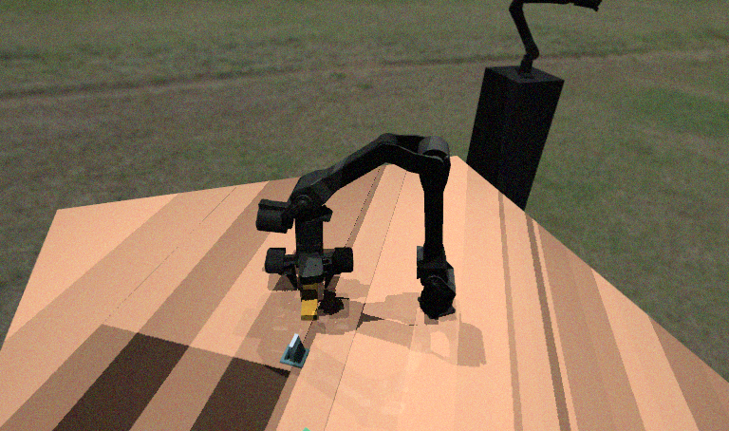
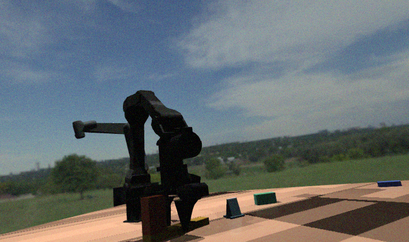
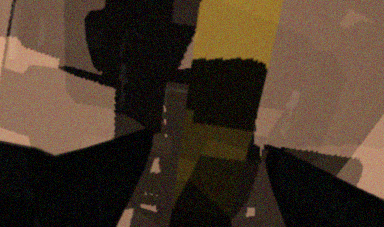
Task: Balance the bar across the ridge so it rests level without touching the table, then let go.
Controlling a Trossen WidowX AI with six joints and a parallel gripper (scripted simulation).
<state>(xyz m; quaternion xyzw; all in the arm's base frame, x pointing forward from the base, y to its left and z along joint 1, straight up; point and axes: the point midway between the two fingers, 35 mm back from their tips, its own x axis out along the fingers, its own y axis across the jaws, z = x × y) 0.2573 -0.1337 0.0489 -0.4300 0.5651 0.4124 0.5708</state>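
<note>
1. While the tool (image 1: 310, 291) (image 2: 177, 227) (image 3: 210, 146) stands open and low, the yellow bar (image 1: 308, 308) (image 2: 200, 221) (image 3: 237, 24) lies on the bench (image 1: 408, 400) (image 2: 75, 224) (image 3: 320, 87) between its parted fingers, ungripped.
2. Near the bar, but apart from it, sits the ridge (image 1: 294, 351) (image 2: 232, 208), with nothing on top.
3. A red-brown block (image 2: 153, 218) (taller than the ridge) stands upright by the bar's other end.
4. Beyond the ridge in the exterior view are a green block (image 2: 265, 198) and, farther off, a blue one (image 2: 389, 183).

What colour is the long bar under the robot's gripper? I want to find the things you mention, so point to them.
Yellow; the bar (image 1: 308, 309) (image 2: 199, 222) (image 3: 237, 27) shows best in the wrist view.
</note>
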